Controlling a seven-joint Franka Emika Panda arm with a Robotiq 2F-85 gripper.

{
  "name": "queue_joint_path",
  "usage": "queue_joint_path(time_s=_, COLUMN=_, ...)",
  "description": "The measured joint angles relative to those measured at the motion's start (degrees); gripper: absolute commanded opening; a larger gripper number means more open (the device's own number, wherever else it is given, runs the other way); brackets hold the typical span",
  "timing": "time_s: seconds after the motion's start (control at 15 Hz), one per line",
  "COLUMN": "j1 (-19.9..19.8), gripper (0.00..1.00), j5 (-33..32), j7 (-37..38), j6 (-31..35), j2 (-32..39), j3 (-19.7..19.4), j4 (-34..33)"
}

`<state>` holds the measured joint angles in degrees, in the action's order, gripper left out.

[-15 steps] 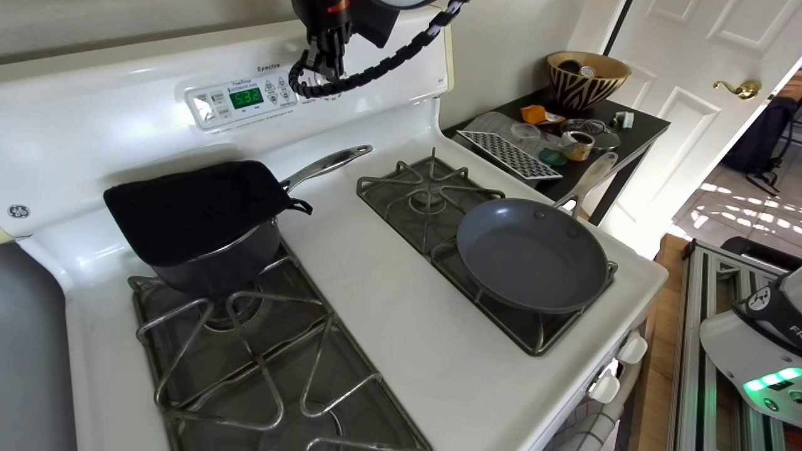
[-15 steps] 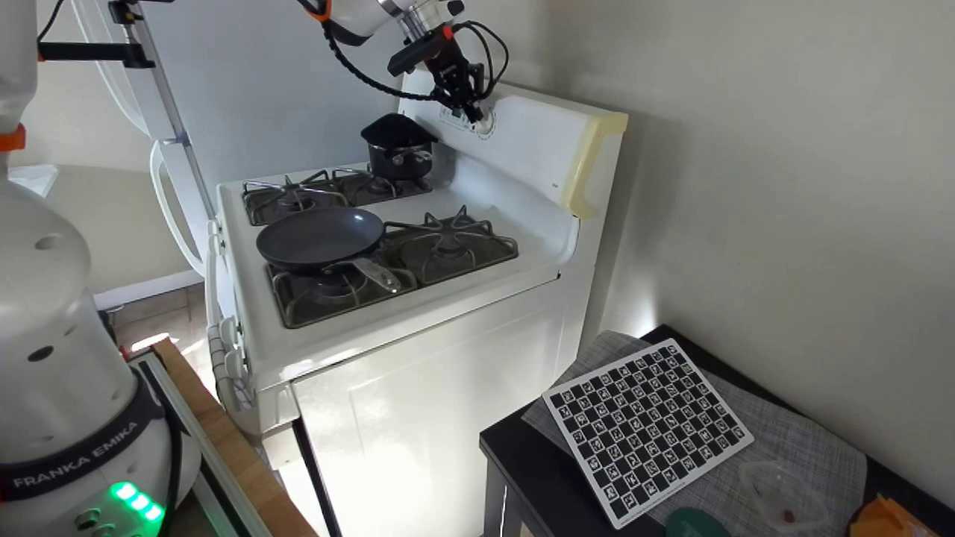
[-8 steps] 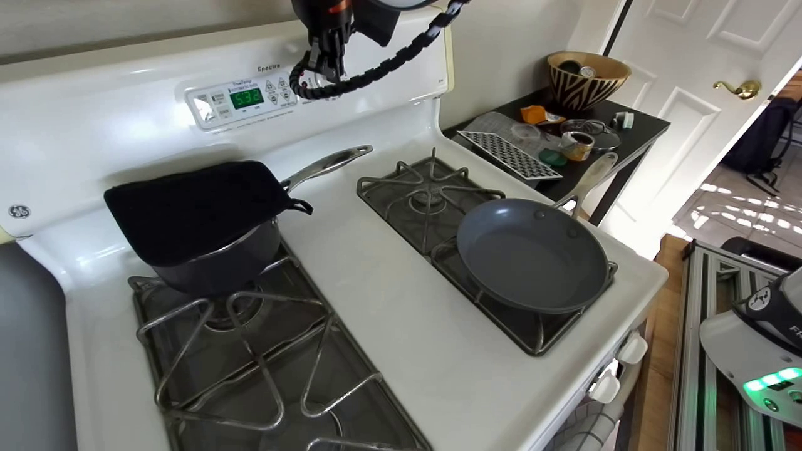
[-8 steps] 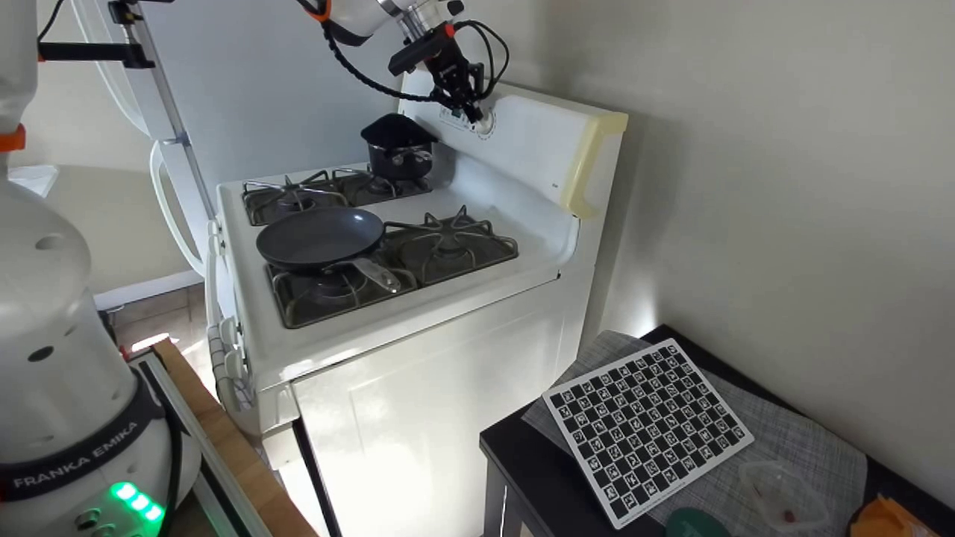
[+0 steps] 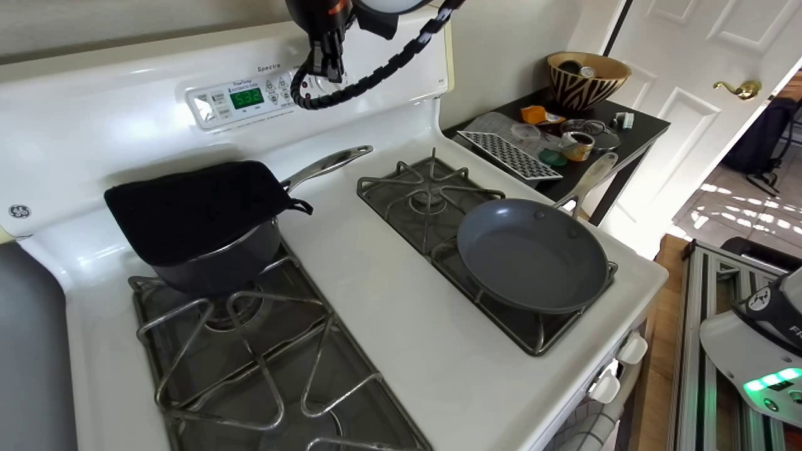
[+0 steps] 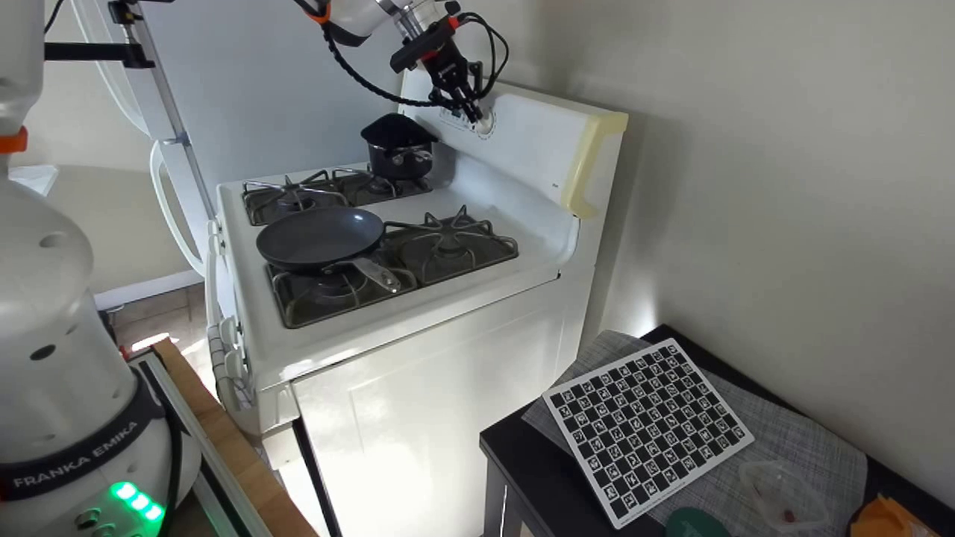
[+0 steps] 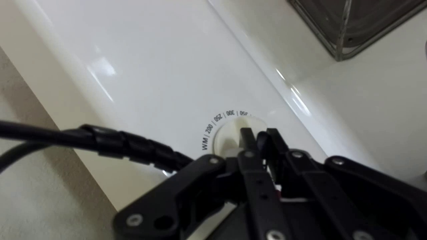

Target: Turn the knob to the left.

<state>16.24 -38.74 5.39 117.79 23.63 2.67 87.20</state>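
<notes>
The round white oven knob (image 7: 227, 136) sits on the stove's back panel, ringed by temperature marks from WM to 350; the rest of its ring is hidden by my fingers. It also shows beside the fingertips in an exterior view (image 6: 486, 121). My gripper (image 7: 260, 133) reaches over the knob, its narrow fingers (image 7: 247, 138) close together and covering the knob's right part. A dark rounded shape shows between the tips; I cannot make out what it is. Whether the fingers touch the knob is unclear. From an exterior view the gripper (image 5: 329, 74) points down before the panel.
A black-covered saucepan (image 5: 213, 257) and a grey frying pan (image 5: 532, 257) stand on the burners. A black cable (image 5: 357, 88) loops near the gripper. Left of the knob is the oven's clock panel (image 5: 245, 98). The wall (image 6: 746, 149) rises close behind the stove.
The wrist has tilted slightly while the fingertips stay at the knob. The cable loop hangs a little lower. No turn of the knob can be made out.
</notes>
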Motion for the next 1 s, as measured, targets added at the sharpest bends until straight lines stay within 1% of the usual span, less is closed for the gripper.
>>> queue_joint_path(time_s=0.53, j1=1.32, gripper=0.01, j5=-5.63, j7=-2.60, j6=-2.53, j2=1.06, j3=0.42, j4=-0.52)
queue_joint_path(time_s=1.0, j1=1.89, gripper=0.01, j5=-9.25, j7=-8.24, j6=-5.33, j2=2.37, j3=1.29, j4=-1.78)
